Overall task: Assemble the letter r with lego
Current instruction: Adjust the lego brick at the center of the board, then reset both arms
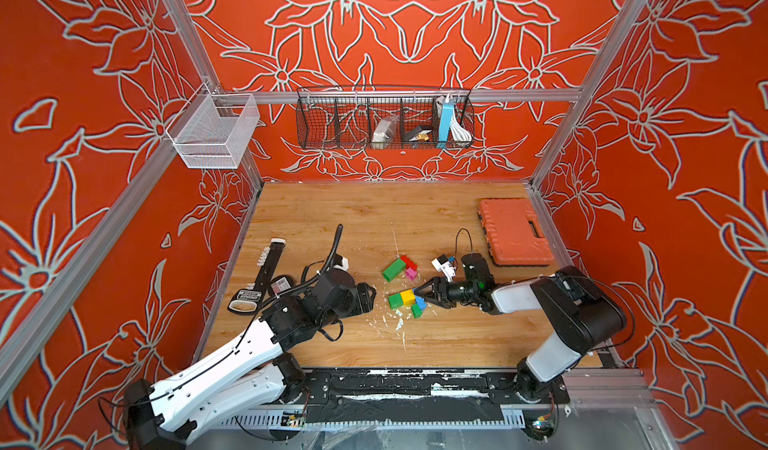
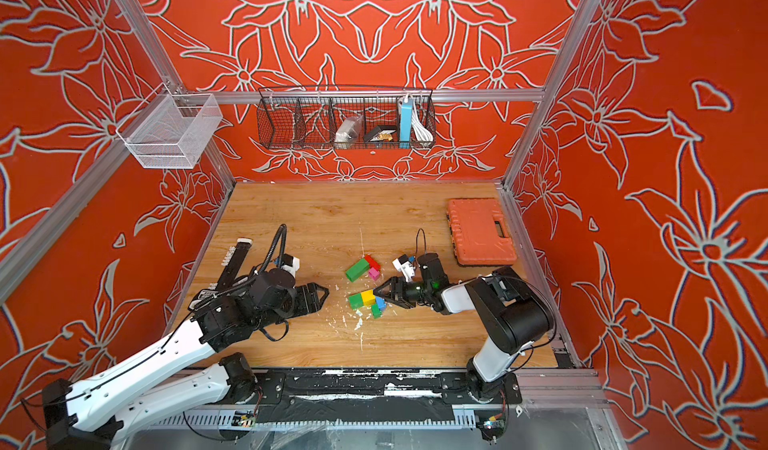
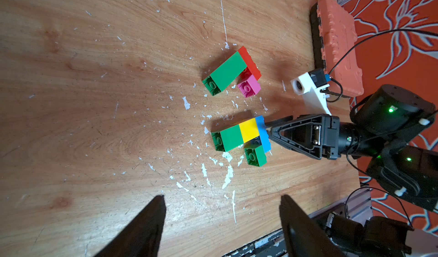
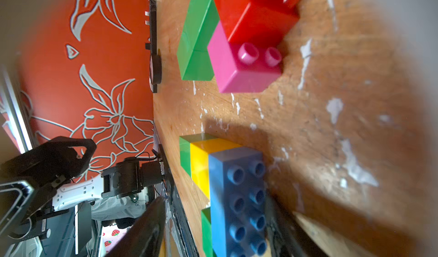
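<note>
1. Green, yellow and blue studded plastic bricks form the nearer lego group. A green cube and a yellow cube lie in a row on their sides, capped at 3 o'clock by a long blue brick. A small green cube touches the blue one's 6 o'clock end.
2. At 12 o'clock, just apart, a long green block meets a red brick, with a pink cube against the red. Both groups sit about mid-way on the wooden tabletop.
3. At 3 o'clock the right gripper has its jaws parted to either side of the blue brick, wider than it and not clamping.
4. At 9 o'clock, well apart, the left gripper is spread wide and empty.
5. Only the right wrist view shows the blue brick's eight studs facing the gripper, with one finger touching its edge. Only the left wrist view shows the green cube's hollow end. Only the top views show the whole orange ribbed plastic case, at 2 o'clock.
</note>
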{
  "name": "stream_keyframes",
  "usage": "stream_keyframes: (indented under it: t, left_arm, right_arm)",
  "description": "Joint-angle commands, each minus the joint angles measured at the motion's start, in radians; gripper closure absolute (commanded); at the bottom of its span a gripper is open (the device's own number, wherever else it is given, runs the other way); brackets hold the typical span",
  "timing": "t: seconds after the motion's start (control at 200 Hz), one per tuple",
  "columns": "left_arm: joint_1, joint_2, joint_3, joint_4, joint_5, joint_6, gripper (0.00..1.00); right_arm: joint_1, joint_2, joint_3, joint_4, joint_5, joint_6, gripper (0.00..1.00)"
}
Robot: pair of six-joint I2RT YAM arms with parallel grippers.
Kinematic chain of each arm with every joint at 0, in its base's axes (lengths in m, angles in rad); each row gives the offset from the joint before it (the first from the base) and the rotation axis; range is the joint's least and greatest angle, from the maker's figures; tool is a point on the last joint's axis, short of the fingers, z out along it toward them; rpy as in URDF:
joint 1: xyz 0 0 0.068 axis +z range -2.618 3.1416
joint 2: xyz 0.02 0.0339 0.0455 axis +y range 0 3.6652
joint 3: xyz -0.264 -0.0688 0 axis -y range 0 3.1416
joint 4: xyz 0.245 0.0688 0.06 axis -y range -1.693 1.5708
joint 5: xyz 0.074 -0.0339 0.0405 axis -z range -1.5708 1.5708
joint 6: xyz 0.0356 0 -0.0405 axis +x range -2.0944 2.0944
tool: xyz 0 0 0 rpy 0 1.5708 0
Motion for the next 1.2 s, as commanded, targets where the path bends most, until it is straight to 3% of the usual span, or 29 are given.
stream_keyframes:
  t: [0.0,0.22,0.345,0.395,0.41,0.475,0.535,0.58,0.651,0.751,0.806,0.856,0.976,1.086,1.196]
  left_arm:
    - [0.0,-0.016,-0.011,-0.025,-0.005,0.004,0.23]
    - [0.001,-0.052,0.013,-0.046,-0.039,0.108,0.21]
    - [0.001,-0.112,0.047,-0.052,-0.142,0.272,0.19]
    - [0.001,-0.136,0.05,-0.036,-0.197,0.354,0.17]
    - [0.002,-0.144,0.046,-0.027,-0.212,0.375,0.17]
    - [0.002,-0.176,0.007,0.047,-0.257,0.505,0.12]
    - [0.002,-0.204,-0.037,0.126,-0.294,0.625,0.1]
    - [0.004,-0.221,-0.07,0.184,-0.362,0.671,0.03]
    - [0.029,-0.255,-0.153,0.338,-0.451,0.748,0.01]
    - [0.147,-0.301,-0.277,0.592,-0.358,0.873,0.01]
    - [0.244,-0.284,-0.311,0.648,-0.315,0.853,0.01]
    - [0.334,-0.244,-0.311,0.631,-0.266,0.817,0.01]
    - [0.464,-0.159,-0.339,0.681,-0.233,0.784,0.01]
    - [0.556,-0.094,-0.389,0.797,-0.239,0.77,0.01]
    - [0.655,0.008,-0.389,0.819,-0.283,0.697,0.02]
  right_arm:
    - [0.002,-0.076,0.052,-0.225,0.082,-0.133,0.24]
    - [-0.018,-0.277,0.157,-0.625,0.277,-0.334,0.16]
    - [-0.035,-0.457,0.237,-0.877,0.505,-0.448,0.12]
    - [-0.047,-0.537,0.262,-0.943,0.615,-0.487,0.09]
    - [-0.049,-0.563,0.269,-0.957,0.651,-0.495,0.02]
    - [-0.056,-0.675,0.283,-0.993,0.825,-0.544,0.02]
    - [-0.057,-0.788,0.278,-0.981,0.982,-0.584,0.02]
    - [-0.059,-0.874,0.258,-0.946,1.093,-0.618,0.02]
    - [-0.06,-1.013,0.168,-0.802,1.177,-0.73,0.02]
    - [-0.059,-1.225,-0.074,-0.459,1.198,-0.971,0.02]
    - [-0.065,-1.29,-0.184,-0.292,1.303,-0.977,0.02]
    - [-0.09,-1.274,-0.225,-0.254,1.395,-0.921,0.02]
    - [-0.145,-1.106,-0.33,-0.096,1.407,-0.9,0.02]
    - [-0.203,-0.852,-0.368,0.1,1.372,-0.858,0.02]
    - [-0.226,-0.549,-0.314,0.299,1.316,-0.927,0.02]
